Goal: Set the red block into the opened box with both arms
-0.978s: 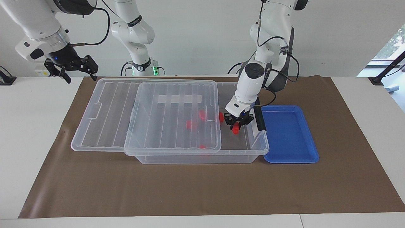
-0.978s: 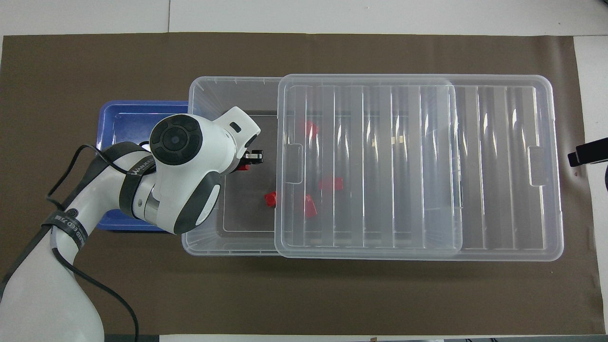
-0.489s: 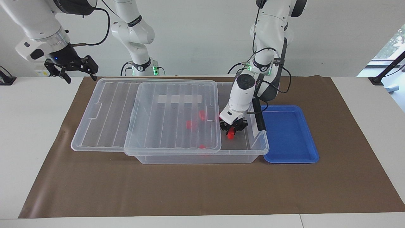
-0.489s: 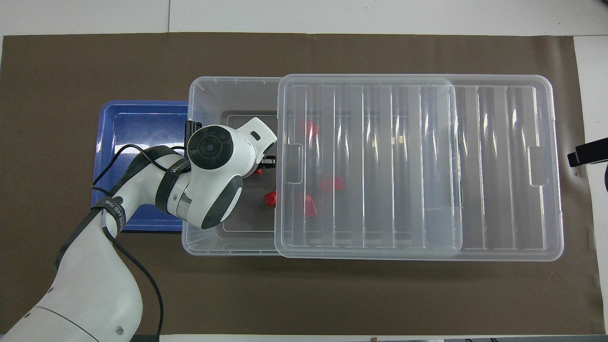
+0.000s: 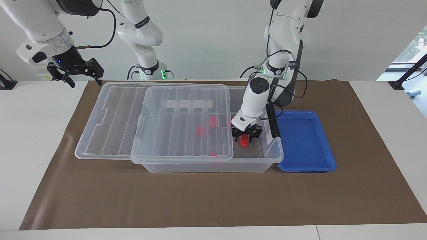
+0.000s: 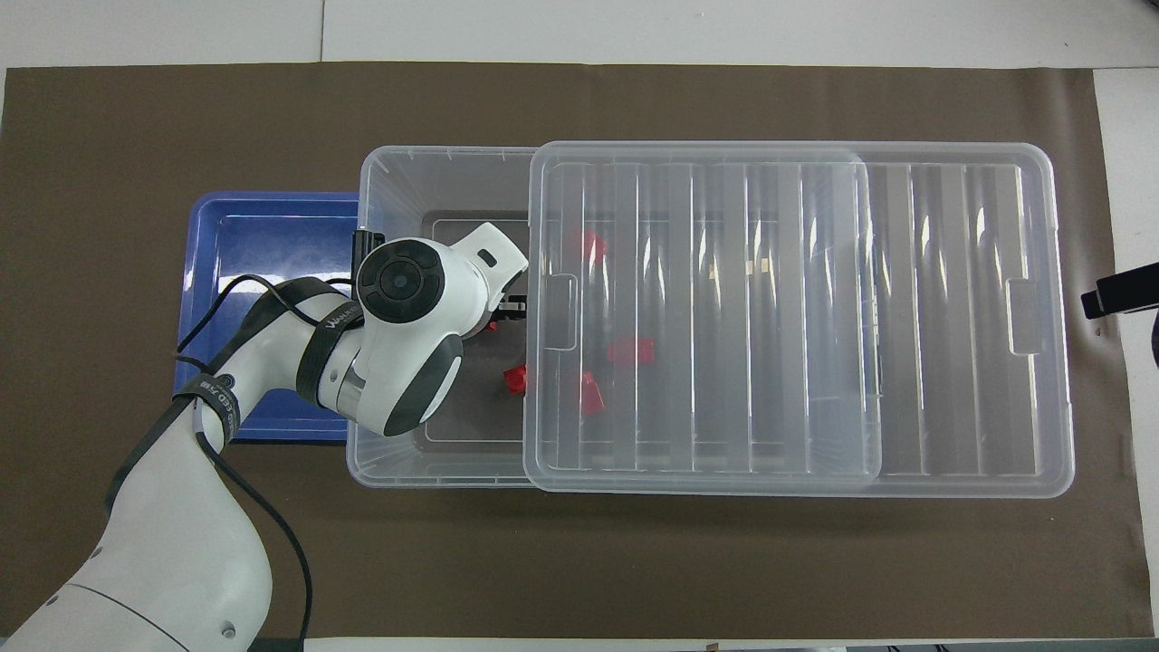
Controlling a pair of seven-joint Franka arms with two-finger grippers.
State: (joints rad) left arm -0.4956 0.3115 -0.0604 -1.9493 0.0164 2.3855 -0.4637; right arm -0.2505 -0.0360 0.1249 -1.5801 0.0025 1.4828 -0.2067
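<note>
The clear box (image 5: 274, 156) lies mid-table, its ribbed lid (image 5: 150, 120) slid toward the right arm's end, so the end by the blue tray is uncovered. My left gripper (image 5: 246, 134) is down inside that uncovered end, open. The red block (image 5: 244, 140) stands upright just below and between the spread fingers. In the overhead view the left wrist hides most of it. Several more red blocks (image 5: 199, 130) lie in the box under the lid (image 6: 797, 317). My right gripper (image 5: 85, 82) waits open in the air over the table's edge at the right arm's end.
A shallow blue tray (image 5: 307, 143) sits against the box at the left arm's end, with nothing in it. A brown mat (image 5: 213, 196) covers the table. One slimmer white arm with a green-lit base stands at the robots' edge.
My left gripper came down into the box with the red block, moving toward the lid. Its fingers then spread off the block. The right arm has not moved.
</note>
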